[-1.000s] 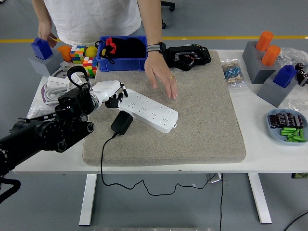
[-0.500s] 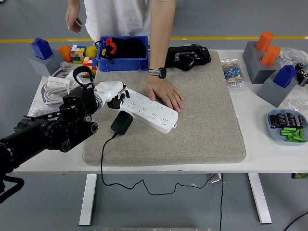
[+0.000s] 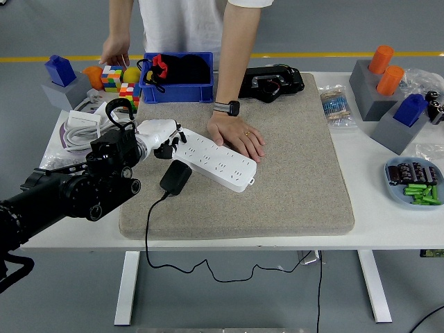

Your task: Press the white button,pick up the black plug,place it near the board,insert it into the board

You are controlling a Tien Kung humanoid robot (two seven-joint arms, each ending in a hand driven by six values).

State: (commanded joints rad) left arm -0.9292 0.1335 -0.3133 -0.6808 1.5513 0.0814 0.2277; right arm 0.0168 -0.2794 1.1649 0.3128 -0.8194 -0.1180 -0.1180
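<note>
Lying just below left hand (image 3: 161, 137) — black plug (image 3: 176, 176).

I see the white power board (image 3: 218, 161) lying flat and diagonal on the grey mat — sockets up. Black plug (image 3: 176, 177) rests just beside its near edge — cord trailing off the table front.

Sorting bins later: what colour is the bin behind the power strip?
Blue bin, clearest in the head view.
</note>
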